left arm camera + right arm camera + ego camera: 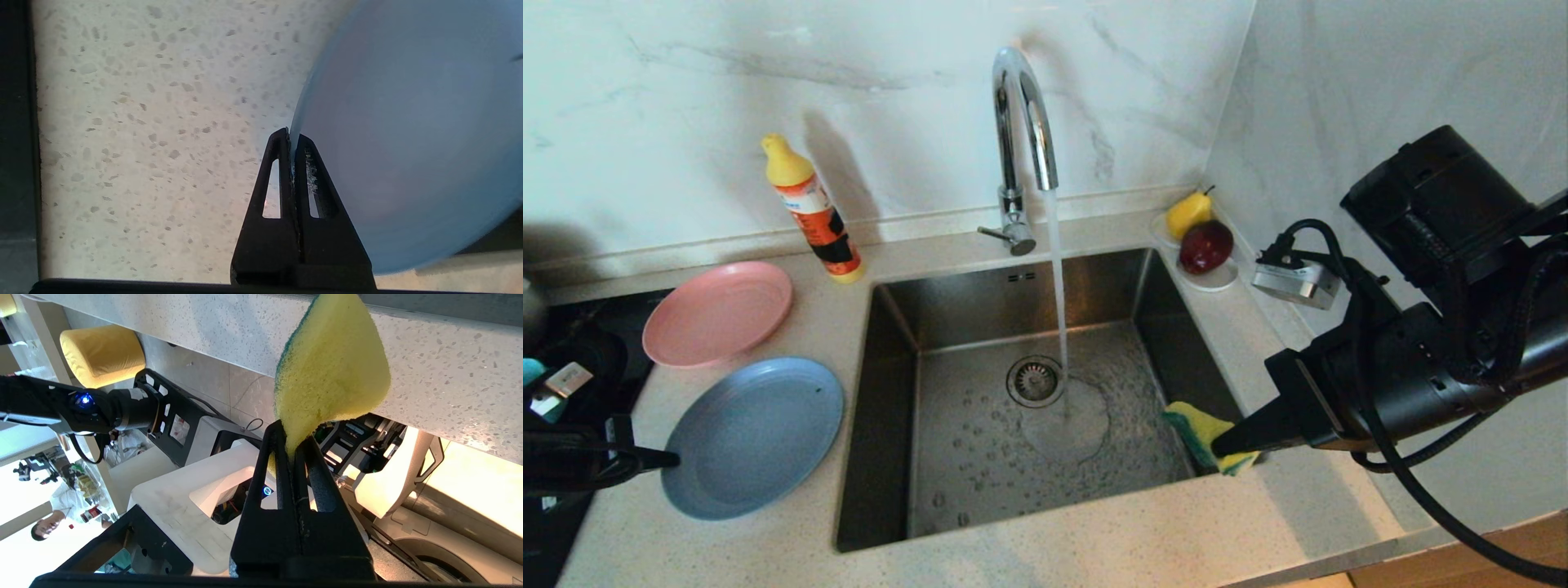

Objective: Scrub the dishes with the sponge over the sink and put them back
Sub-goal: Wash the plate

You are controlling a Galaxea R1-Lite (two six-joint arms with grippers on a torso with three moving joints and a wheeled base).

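Observation:
A pale-blue plate (pixel 756 437) lies on the counter left of the sink (pixel 890 408), with a pink plate (pixel 717 312) behind it. My left gripper (pixel 671 459) is at the blue plate's left rim. The left wrist view shows this gripper (pixel 291 136) shut on the thin edge of the blue plate (pixel 408 134). My right gripper (pixel 1227 445) hovers at the sink's front right corner, shut on the yellow and green sponge (pixel 1199 429). In the right wrist view the sponge (pixel 331 371) sticks out beyond the gripper (pixel 291 437). Water runs from the chrome tap (pixel 1021 122) into the basin.
An orange detergent bottle (pixel 814 211) stands behind the pink plate. A white saucer (pixel 1218 282) at the sink's back right corner holds a yellow pear (pixel 1188 214) and a dark red fruit (pixel 1205 247). A dark hob (pixel 613 327) borders the counter's left; marble walls close the back and right.

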